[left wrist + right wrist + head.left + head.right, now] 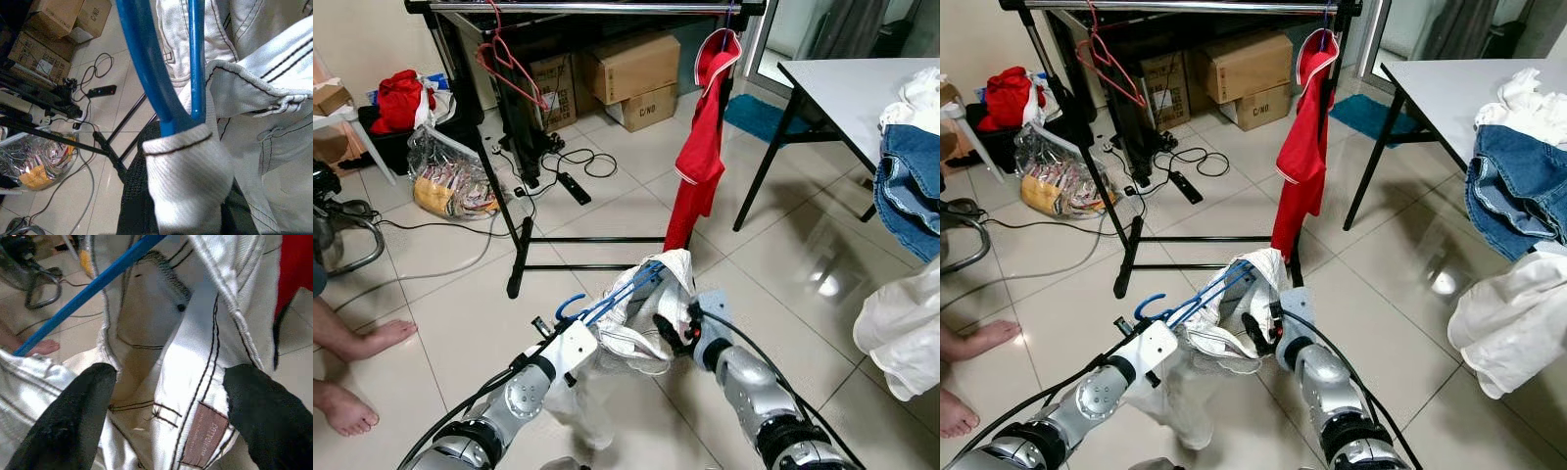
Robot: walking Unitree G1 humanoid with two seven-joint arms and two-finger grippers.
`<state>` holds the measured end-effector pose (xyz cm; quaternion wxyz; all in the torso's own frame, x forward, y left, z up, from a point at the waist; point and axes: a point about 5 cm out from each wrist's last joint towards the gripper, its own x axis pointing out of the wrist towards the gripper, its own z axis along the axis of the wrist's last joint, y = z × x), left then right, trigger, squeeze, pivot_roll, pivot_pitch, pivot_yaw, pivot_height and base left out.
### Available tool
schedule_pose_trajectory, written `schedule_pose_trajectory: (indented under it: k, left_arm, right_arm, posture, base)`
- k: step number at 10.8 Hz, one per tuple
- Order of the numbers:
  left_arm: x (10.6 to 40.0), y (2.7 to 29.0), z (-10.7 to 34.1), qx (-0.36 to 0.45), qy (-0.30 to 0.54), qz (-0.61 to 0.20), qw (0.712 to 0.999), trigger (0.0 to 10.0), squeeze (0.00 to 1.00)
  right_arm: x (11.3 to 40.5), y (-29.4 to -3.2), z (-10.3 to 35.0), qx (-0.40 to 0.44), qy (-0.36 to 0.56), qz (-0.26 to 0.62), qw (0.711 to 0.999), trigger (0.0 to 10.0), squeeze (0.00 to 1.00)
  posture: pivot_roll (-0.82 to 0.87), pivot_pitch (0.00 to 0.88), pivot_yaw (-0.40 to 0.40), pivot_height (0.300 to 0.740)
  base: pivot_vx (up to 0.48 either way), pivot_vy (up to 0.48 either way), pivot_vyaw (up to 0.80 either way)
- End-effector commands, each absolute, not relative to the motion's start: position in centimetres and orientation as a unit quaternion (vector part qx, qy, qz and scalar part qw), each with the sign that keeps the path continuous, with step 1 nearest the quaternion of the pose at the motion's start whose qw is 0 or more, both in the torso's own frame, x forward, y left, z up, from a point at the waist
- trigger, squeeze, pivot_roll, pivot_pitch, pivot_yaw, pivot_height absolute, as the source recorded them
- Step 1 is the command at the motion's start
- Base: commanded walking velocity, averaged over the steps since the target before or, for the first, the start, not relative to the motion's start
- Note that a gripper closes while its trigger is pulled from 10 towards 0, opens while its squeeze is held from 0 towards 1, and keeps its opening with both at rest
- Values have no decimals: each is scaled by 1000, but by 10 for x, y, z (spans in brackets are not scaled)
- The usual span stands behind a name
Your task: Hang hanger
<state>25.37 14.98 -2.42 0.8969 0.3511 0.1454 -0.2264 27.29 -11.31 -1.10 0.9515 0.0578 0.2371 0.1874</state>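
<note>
We see the left end effector (pixel 570 338) closed on the blue hanger (pixel 612 294), which carries a white garment (pixel 651 304) low over the tiled floor (pixel 607 211), in front of the clothes rack (pixel 587 8). The right end effector (pixel 168 423) has its fingers (pixel 73 416) spread wide around the garment's waistband. A red shirt (pixel 705 147) hangs on the rack.

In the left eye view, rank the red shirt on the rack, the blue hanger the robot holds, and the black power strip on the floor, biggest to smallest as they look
1. red shirt, the largest.
2. blue hanger, partly wrapped in the white garment, so only part shows.
3. black power strip, the smallest, though it lies farther from the camera.
</note>
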Motion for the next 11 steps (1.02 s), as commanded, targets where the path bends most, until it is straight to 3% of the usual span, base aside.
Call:
schedule_pose_trajectory:
  k: [1,6,7,8,10,11]
  left_arm:
    - [261,150,-17,349,125,-217,903,10000,0]
    - [262,151,-16,348,125,-212,905,10000,0]
    - [262,150,-16,346,125,-211,905,10000,0]
    - [262,150,-16,345,126,-211,906,10000,0]
    - [263,149,-15,344,125,-210,907,10000,0]
    - [264,149,-15,344,124,-210,907,10000,0]
  right_arm:
    - [279,-114,-6,63,230,174,955,10000,788]
    - [288,-99,3,72,216,185,956,10000,722]
    - [288,-96,4,72,215,192,955,10000,671]
    - [288,-95,5,74,212,194,955,3882,490]
    - [286,-96,4,76,209,196,955,0,322]
    - [286,-97,3,77,211,190,956,0,286]
  posture:
    - [18,11,45,740]
    - [24,5,41,740]
    - [21,2,39,740]
    - [21,2,39,740]
    - [17,0,40,740]
    - [17,0,42,740]
  base:
    - [0,0,0]
    - [0,0,0]
    - [0,0,0]
    - [0,0,0]
    - [0,0,0]
    - [0,0,0]
